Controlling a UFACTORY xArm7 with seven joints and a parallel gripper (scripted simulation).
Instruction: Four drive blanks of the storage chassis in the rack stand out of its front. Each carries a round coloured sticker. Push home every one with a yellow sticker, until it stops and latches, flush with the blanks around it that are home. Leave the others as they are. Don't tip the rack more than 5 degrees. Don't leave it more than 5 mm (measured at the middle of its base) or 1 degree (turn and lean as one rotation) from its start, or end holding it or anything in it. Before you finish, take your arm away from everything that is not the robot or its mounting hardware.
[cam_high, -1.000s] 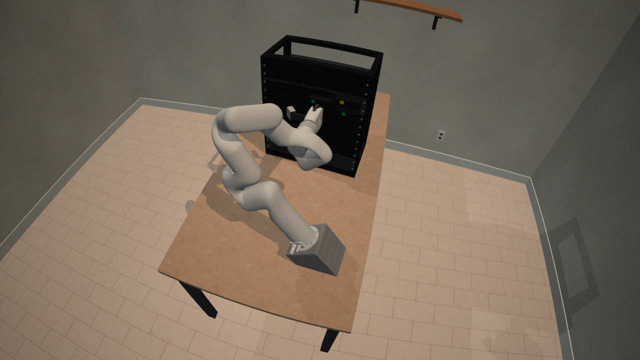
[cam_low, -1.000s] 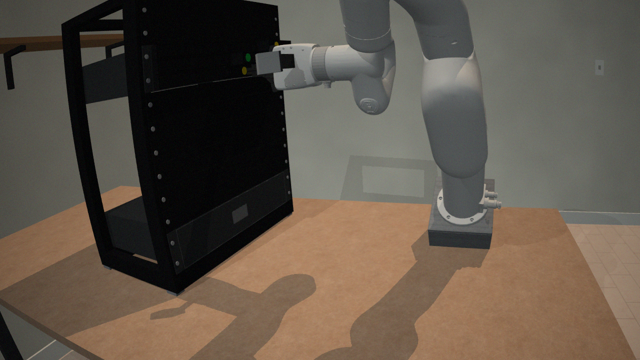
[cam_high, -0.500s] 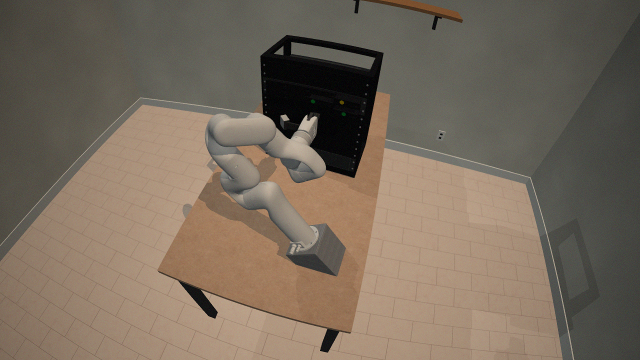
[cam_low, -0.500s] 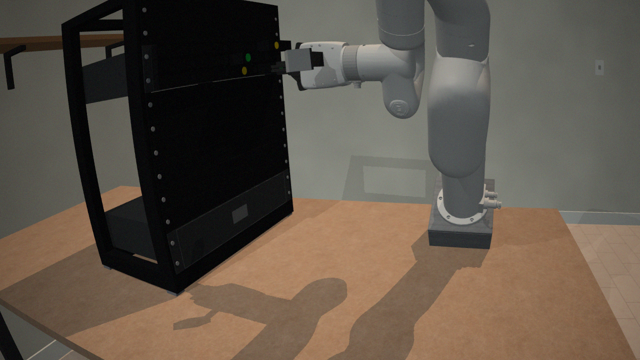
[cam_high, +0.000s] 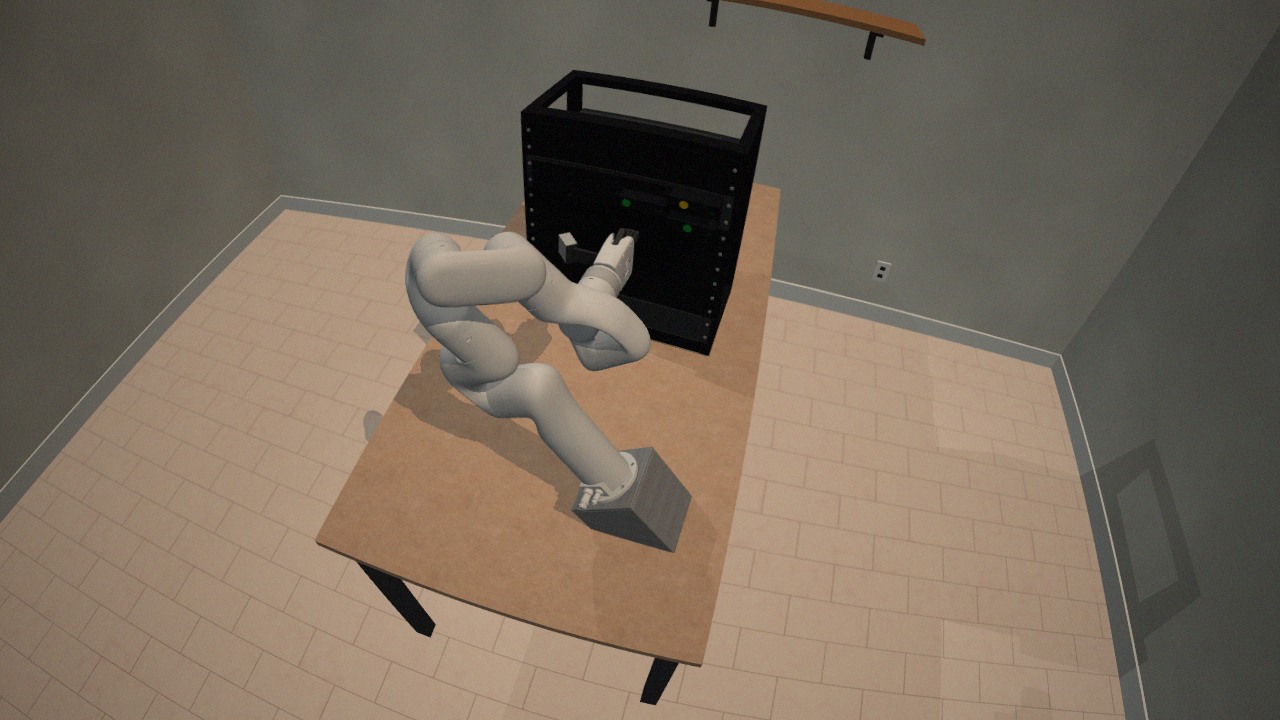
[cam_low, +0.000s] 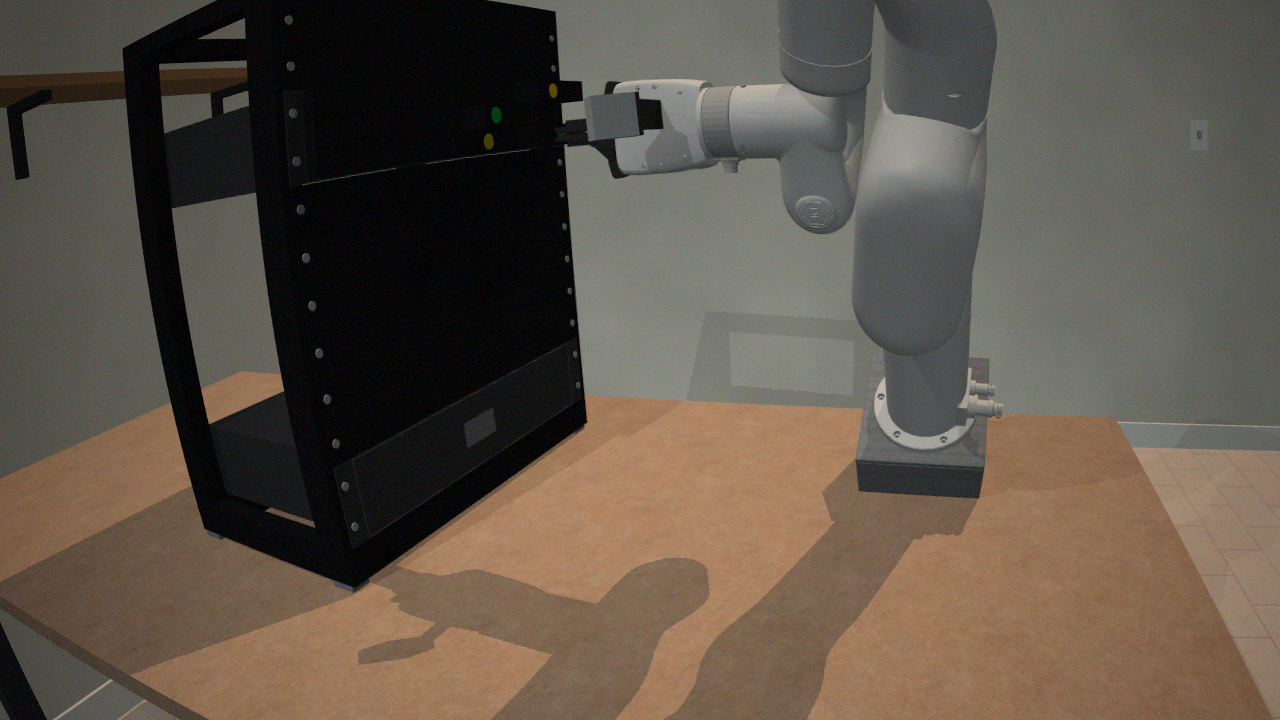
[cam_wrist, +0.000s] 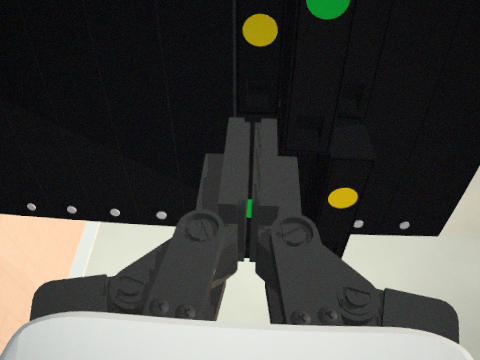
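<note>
"Two yellow stickers are seen on the rack (cam_high: 644, 131) (cam_low: 284, 268) (cam_wrist: 100, 125); where are they placed?"

"The upper yellow sticker (cam_high: 683, 205) (cam_low: 553, 90) (cam_wrist: 343, 198) is carried toward the right of the front, and its blank is plainly left standing out. The lower yellow sticker (cam_low: 488, 141) (cam_wrist: 260, 30) is found farther left, hidden from above by the arm (cam_high: 483, 273) (cam_low: 921, 223). Whether its blank is fully latched cannot be told."

"And the green ones?"

"The upper green sticker (cam_high: 625, 202) (cam_low: 495, 114) (cam_wrist: 327, 7) is set to the left, above the lower yellow one. The lower green sticker (cam_high: 686, 228) (cam_low: 561, 134) (cam_wrist: 249, 208) is placed to the right, below the upper yellow one; from the wrist it is glimpsed through the narrow slit between the fingers."

"Is anything gripped?"

"Nothing is seen gripped. The gripper (cam_high: 625, 234) (cam_low: 563, 136) (cam_wrist: 251, 149) is closed, its tips held before the lower row, between the two lower stickers as seen from the wrist. Whether the front is touched cannot be told."

"How is the rack supported?"

"It is stood upright at the far end of the table (cam_high: 501, 537) (cam_low: 716, 501) (cam_wrist: 35, 245), while the arm is mounted on a grey block (cam_high: 657, 501) (cam_low: 920, 477) at the near end."
</note>
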